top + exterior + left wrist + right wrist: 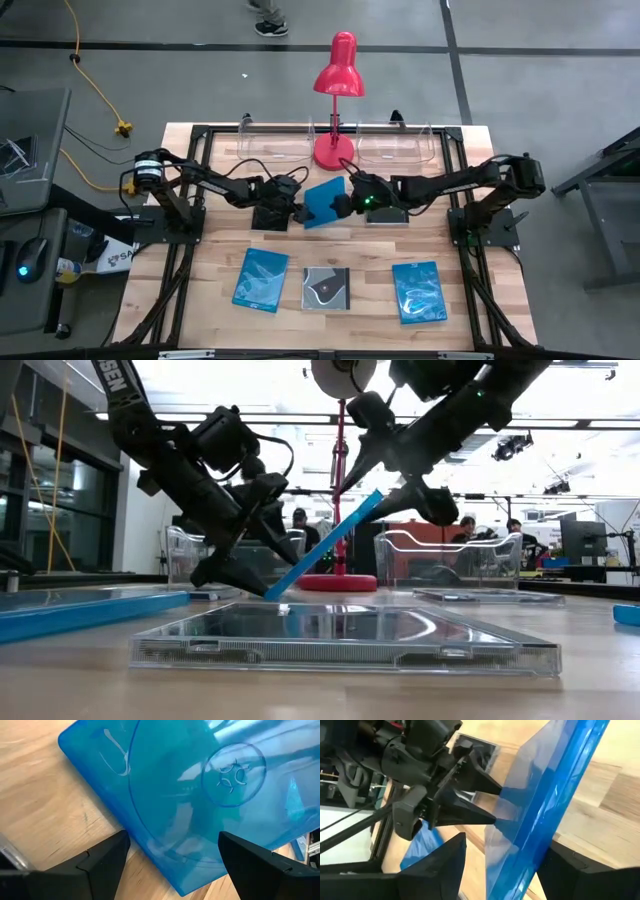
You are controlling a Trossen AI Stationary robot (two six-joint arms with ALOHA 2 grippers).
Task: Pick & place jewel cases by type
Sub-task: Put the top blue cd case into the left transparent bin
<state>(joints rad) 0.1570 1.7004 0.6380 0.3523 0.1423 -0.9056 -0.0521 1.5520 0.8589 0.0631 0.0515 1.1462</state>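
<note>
Right gripper (347, 203) is half open around the tilted blue jewel case (322, 203), left gripper (296, 211) gaping wide beside its low edge, maybe touching. Careless handover's risking a slip onto the worktop (200, 290).

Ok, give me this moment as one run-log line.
right gripper: half open around tilted blue case, lower edge on table | left gripper: open at its lower edge | front row: two blue, one dark
</note>
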